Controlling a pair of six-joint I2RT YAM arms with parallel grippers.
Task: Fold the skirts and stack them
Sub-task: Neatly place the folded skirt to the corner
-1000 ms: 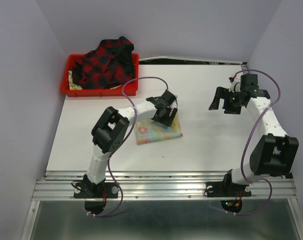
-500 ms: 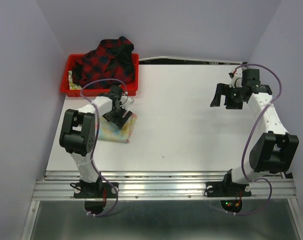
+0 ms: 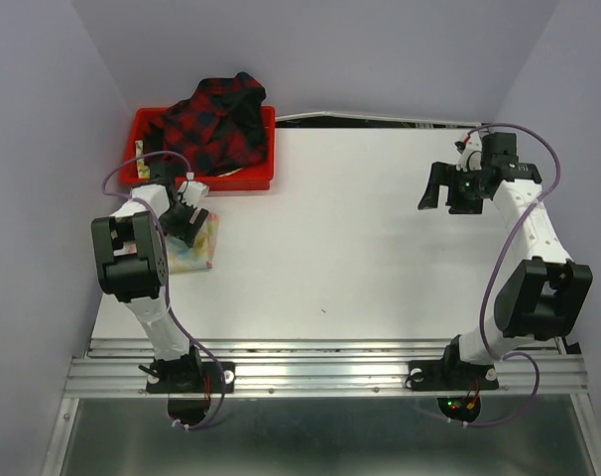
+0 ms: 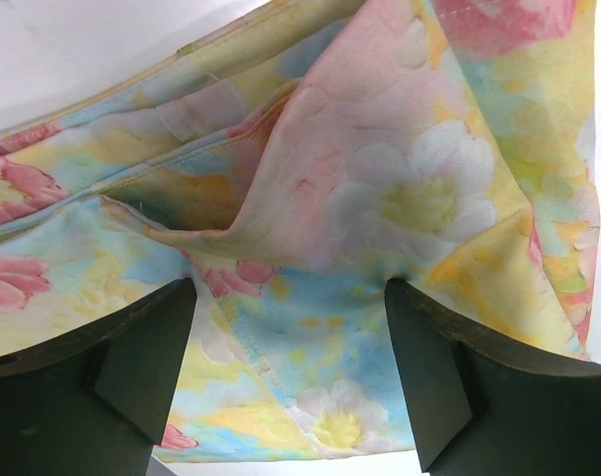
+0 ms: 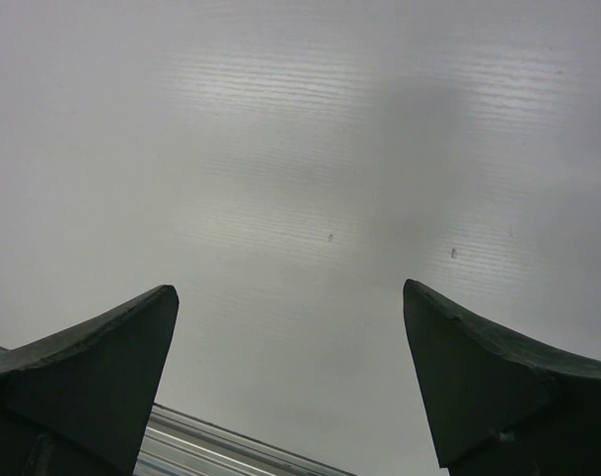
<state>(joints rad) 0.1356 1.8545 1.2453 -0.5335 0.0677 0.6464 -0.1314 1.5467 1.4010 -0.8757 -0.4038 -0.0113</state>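
Noted left end effector (image 3: 186,213) spread wide and pinching nothing, set low over the floral skirt (image 3: 197,250) at the far-left part of the surface (image 3: 380,268). Saw in its wrist view both dark fingers (image 4: 142,367) well apart, with pastel cloth filling the gap between and beyond them; could not tell whether the fingertips press on the cloth. Logged right end effector (image 3: 449,193) likewise spread and holding nothing, above bare surface at the far right, well apart from both skirts. Confirmed from its wrist view: two dark fingers far apart, only white surface between them. Recorded white surface carrying everything, with metal rail (image 3: 330,369) along its near edge bearing both arm bases. Found red tray (image 3: 132,177) at the far-left corner. Found plaid skirt (image 3: 211,124), red and black, heaped unfolded in that tray and bulging over its far rim. Placed floral skirt on the surface just on the near side of the tray, not in it, close to the left edge, gathered into a small compact piece and partly covered by the left end effector. Noted on it yellow, light blue and pink flowers, one loose flap lifted, a stitched hem along the upper edge. Noted purple cable (image 3: 499,268) looping along each arm. Spotted two tiny dark specks (image 5: 453,253) on the surface under the right wrist.
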